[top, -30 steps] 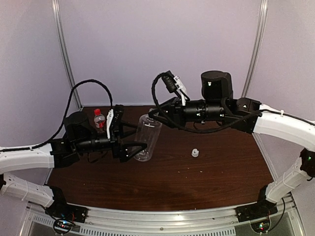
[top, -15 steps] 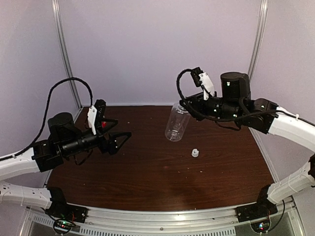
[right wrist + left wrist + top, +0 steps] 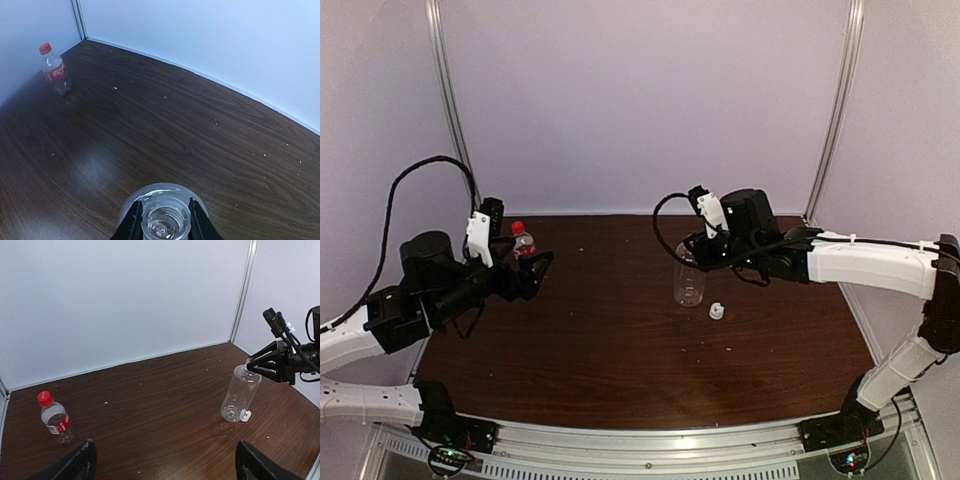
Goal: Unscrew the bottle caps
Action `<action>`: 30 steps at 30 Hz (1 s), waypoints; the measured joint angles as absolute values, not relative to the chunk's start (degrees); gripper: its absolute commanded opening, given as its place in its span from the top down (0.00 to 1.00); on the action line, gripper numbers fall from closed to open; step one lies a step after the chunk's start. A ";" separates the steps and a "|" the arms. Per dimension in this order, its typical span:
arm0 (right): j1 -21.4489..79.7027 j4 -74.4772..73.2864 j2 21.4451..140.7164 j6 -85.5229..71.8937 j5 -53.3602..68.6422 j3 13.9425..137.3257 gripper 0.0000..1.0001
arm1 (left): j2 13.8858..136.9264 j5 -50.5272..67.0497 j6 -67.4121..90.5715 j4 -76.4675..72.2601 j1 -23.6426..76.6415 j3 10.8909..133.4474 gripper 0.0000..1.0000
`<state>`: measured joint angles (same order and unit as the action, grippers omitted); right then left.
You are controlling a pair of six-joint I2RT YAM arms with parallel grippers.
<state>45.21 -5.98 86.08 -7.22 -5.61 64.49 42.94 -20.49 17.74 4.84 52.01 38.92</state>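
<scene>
White cap [image 3: 717, 311] is off, lying on the table [image 3: 620, 370] just beside the tall clear bottle [image 3: 688, 283]: half done. Right gripper [image 3: 162, 220] pinches that bottle's open neck; bottle unlabelled, slightly tilted. Left gripper [image 3: 532, 268] spread wide, empty. Far left: small red-labelled bottle [image 3: 56, 419] upright, red cap [image 3: 44, 398] still on, so that one remains.
</scene>
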 measured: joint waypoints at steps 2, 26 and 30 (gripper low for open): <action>44.91 -4.19 88.25 -6.72 -5.91 64.49 1.00 | 42.94 -22.72 18.22 6.15 52.01 38.98 0.02; 42.94 4.75 94.02 -4.25 -4.29 61.23 0.79 | 52.77 -25.76 16.86 17.12 42.06 49.63 0.02; 42.68 4.97 94.02 -4.23 -3.62 61.10 0.74 | 56.97 -22.65 16.64 18.26 39.72 51.81 0.02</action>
<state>42.68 4.97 94.02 -4.23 -3.62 61.10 56.97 -22.65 16.64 18.26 39.72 51.81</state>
